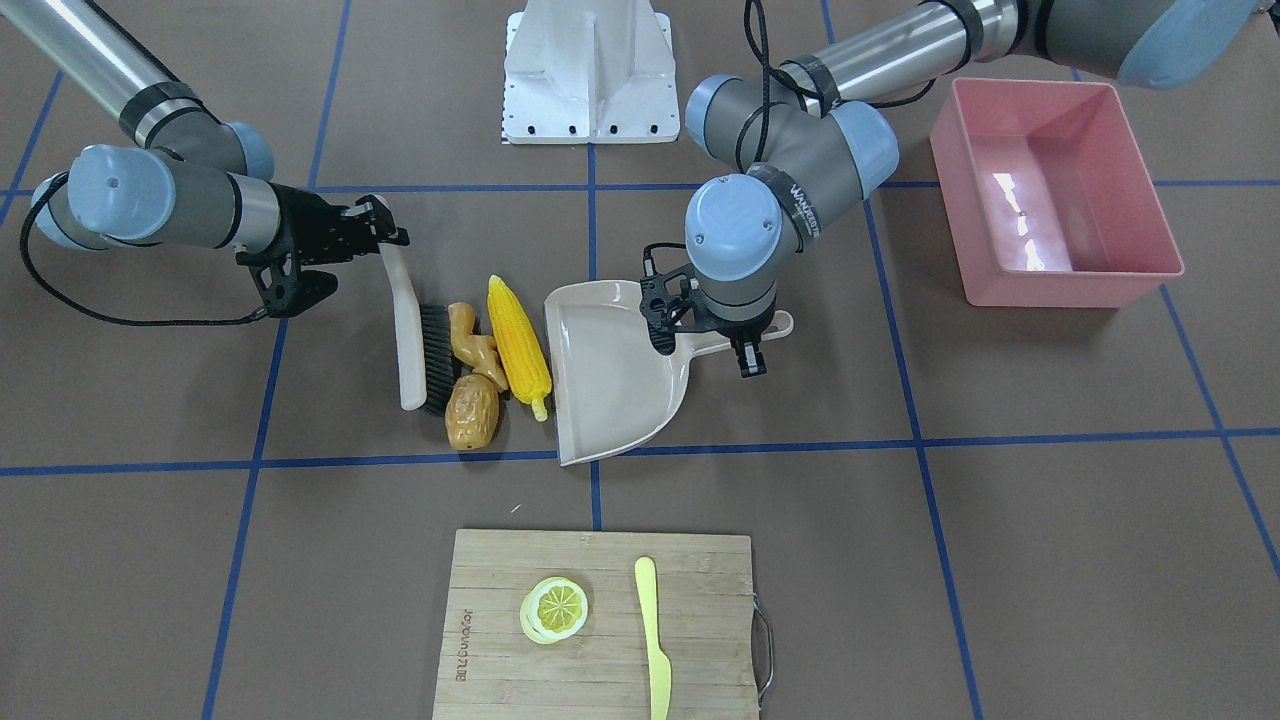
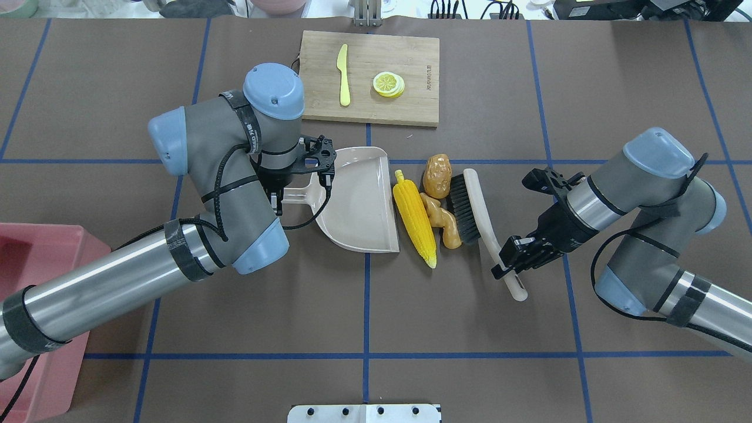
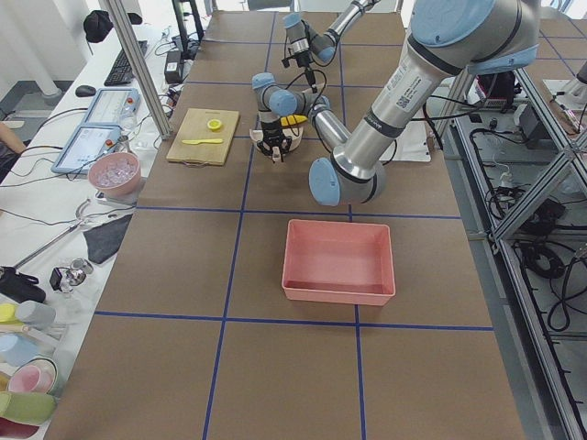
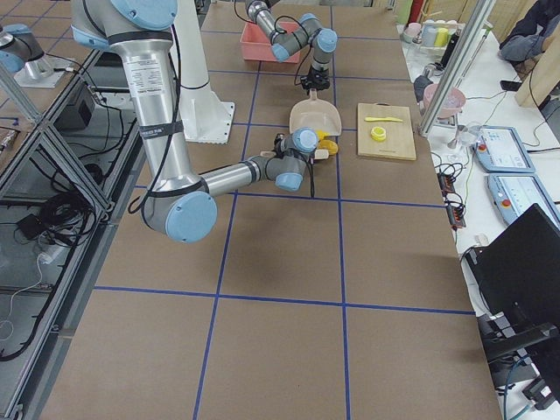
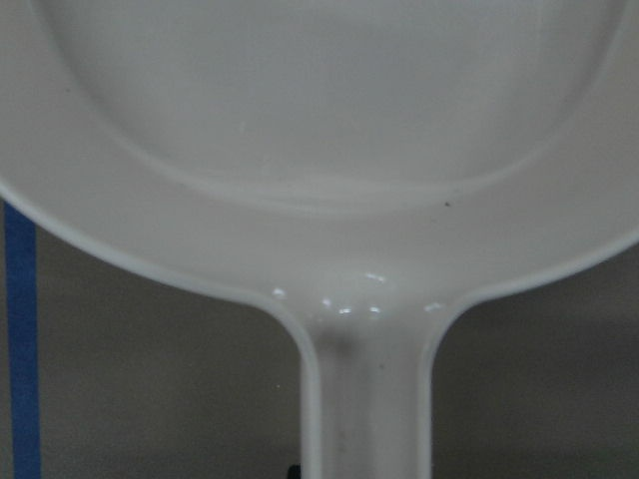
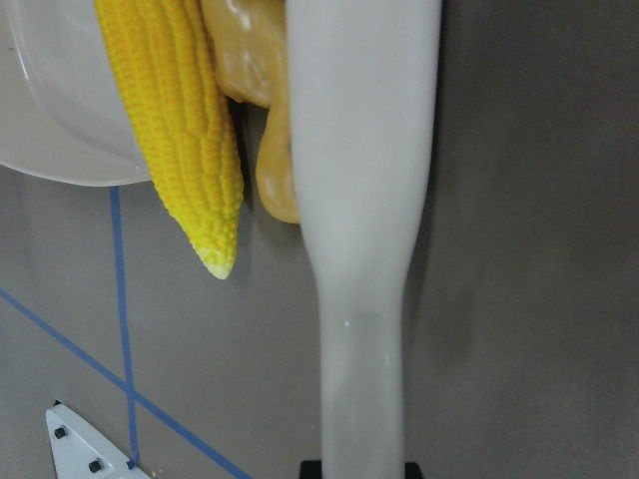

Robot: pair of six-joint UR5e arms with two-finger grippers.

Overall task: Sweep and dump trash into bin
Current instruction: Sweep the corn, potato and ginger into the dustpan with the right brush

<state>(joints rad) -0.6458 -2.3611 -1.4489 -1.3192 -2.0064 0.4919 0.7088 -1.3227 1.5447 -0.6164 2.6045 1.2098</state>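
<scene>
Brown gridded table [image 2: 529,294]: corn cob [image 2: 414,226], ginger root [image 2: 442,222] and potato [image 2: 437,175] lie between brush [image 2: 462,208] bristles and dustpan [image 2: 352,205] mouth; pink bin [image 1: 1050,190] stands well apart. Left gripper [image 2: 301,192], pointing down, clamps the dustpan handle; right gripper [image 2: 511,258], tilted, clamps the brush handle.

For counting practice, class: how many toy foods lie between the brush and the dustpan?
3: corn cob beside the dustpan lip, ginger root against the brush bristles, potato toward the cutting board. None appears hidden.
</scene>
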